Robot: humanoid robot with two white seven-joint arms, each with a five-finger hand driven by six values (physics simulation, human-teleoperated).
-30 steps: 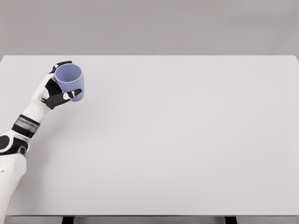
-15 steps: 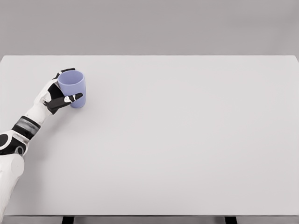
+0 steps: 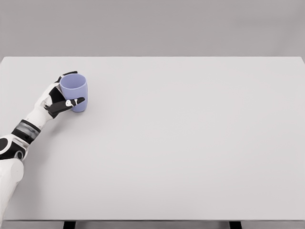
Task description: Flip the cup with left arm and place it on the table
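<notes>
The left hand (image 3: 56, 99) wraps around a lavender cup (image 3: 74, 92) at the far left of the white table (image 3: 190, 143) — thumb across the front wall, the other fingers (image 3: 66, 74) curled behind it. The cup stands upright, mouth up, and its base seems to rest on the tabletop, though contact is hard to confirm from this angle. The white forearm runs in from the lower left.

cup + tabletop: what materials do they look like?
Cup: looks like matte plastic; uniform lavender, thin rim, no gloss or glaze highlights. Could be silicone.
Table: smooth matte light-grey surface, laminate or painted board at a guess; no grain or reflections. Simulator render, so both are uncertain.
</notes>
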